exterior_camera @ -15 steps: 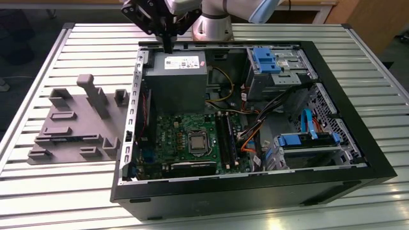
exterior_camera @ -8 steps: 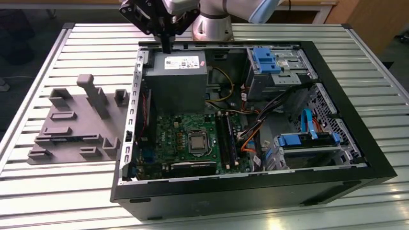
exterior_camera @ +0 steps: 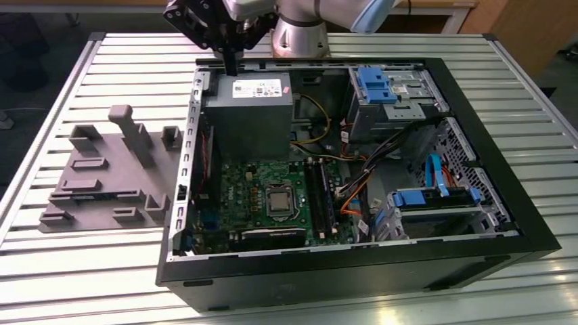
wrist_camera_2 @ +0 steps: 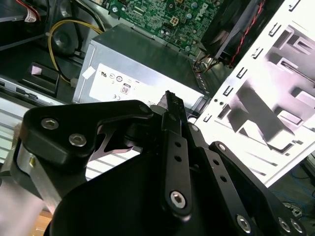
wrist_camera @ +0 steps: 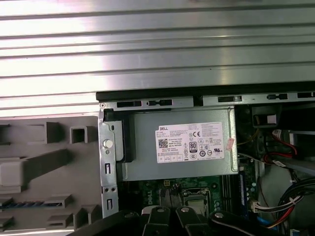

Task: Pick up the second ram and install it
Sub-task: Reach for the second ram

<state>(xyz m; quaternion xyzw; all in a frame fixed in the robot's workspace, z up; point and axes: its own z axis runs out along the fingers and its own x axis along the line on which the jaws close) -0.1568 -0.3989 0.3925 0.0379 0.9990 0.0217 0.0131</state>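
Hanging clenched and empty over the case rim, the end effector is well apart from the ram. The ram lies flat in the holder off to its side, its long edge pointing toward the case.

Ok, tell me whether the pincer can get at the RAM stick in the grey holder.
Probably yes: the RAM stick lies uncovered in the grey holder, outside the computer case. The pincer hangs above the power supply; only the holder's upright posts stand nearby.
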